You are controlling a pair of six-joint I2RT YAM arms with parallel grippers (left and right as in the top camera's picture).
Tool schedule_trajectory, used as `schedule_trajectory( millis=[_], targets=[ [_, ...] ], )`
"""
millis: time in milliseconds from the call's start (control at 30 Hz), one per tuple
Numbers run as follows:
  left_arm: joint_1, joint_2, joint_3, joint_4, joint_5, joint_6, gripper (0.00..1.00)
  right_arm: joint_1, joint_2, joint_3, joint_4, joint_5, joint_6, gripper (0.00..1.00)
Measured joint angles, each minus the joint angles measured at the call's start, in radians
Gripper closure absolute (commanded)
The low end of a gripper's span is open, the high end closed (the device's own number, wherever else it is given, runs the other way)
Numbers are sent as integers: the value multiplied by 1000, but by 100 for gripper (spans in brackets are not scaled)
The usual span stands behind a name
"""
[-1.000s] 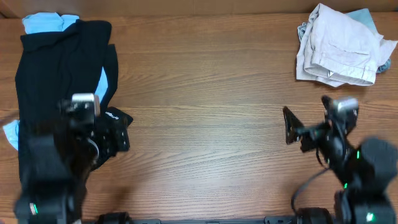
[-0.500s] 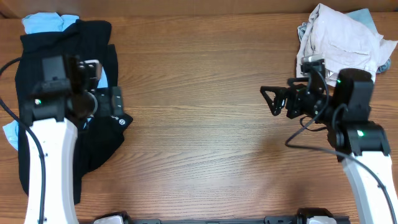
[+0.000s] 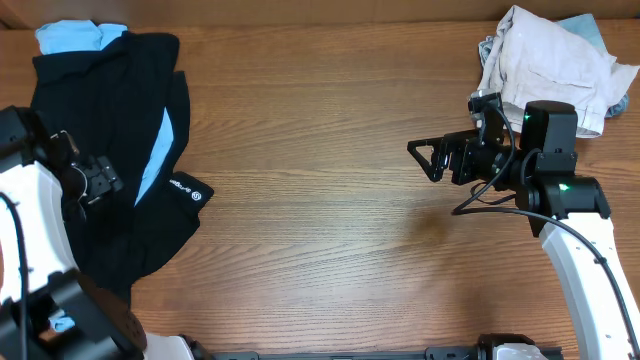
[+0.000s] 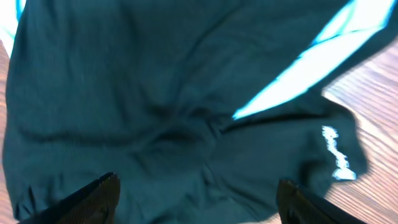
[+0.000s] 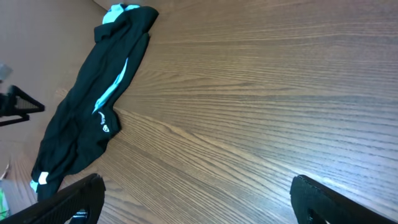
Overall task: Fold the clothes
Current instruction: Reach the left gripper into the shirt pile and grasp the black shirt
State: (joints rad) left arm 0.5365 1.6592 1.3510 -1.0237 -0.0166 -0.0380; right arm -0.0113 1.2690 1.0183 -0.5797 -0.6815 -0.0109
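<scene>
Left claw (image 4: 199,200) spread wide, empty, over black clothes (image 3: 100,110); right claw (image 3: 432,158) spread wide, empty, above tabletop (image 3: 320,230).

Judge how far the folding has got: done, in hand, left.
Nothing looks folded yet. The black garment lies rumpled at left with light-blue fabric under it; the pale pile sits heaped far right. In hand: nothing; the left gripper hangs open over the black garment, the right gripper open above the table. All folding remains.

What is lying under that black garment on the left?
Under the black garment, light-blue fabric peeks out at the top corner, at the left edge and through a gap; the rest is covered.
</scene>
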Motion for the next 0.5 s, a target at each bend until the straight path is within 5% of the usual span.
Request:
schedule_trajectory(
  millis=[500],
  targets=[
    [0,214,1,113,-47,178,44,0,0,0,3,9,7,9]
  ],
)
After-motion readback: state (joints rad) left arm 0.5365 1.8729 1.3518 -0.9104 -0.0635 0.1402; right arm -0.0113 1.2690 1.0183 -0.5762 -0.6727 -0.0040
